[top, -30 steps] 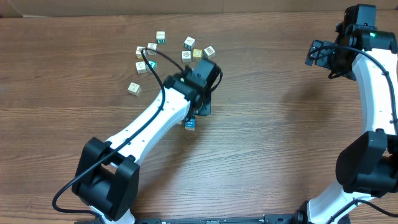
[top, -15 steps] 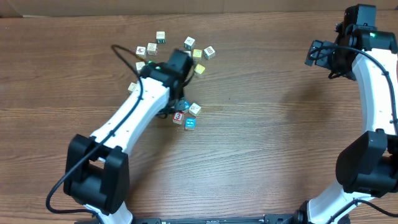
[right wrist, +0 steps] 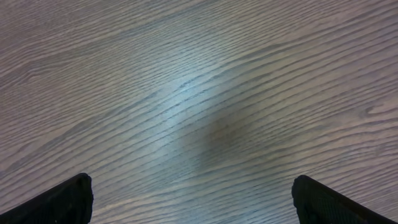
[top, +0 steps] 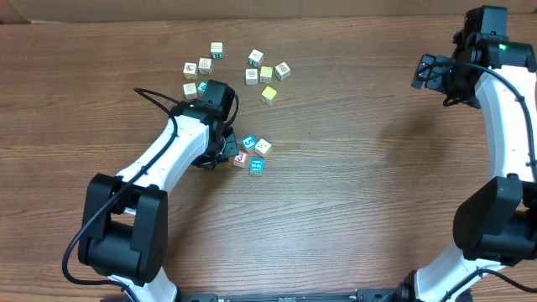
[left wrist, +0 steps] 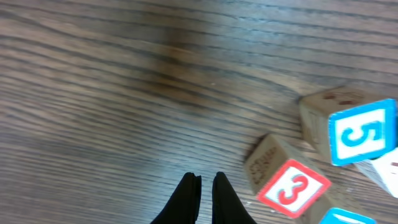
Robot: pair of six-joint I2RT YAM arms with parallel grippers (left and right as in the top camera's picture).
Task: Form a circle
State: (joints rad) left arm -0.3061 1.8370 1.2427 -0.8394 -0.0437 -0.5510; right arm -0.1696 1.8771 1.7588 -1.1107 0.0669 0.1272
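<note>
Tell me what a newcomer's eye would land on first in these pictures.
First comes the tight ring of four cubes mid-table, two blue, one red and one cream, with the left gripper shut and empty just beside it. Next is the loose scatter of cubes toward the far edge, with two yellow cubes among them. The right gripper hangs wide open over bare wood at the far right.

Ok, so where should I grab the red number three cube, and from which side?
Take the red 3 cube by two opposite side faces, coming down from above. It lies flat, number up, with the blue 5 cube close behind and another blue cube close on its right, so a sideways approach looks blocked. The left end effector, shut now, would need opening first.
</note>
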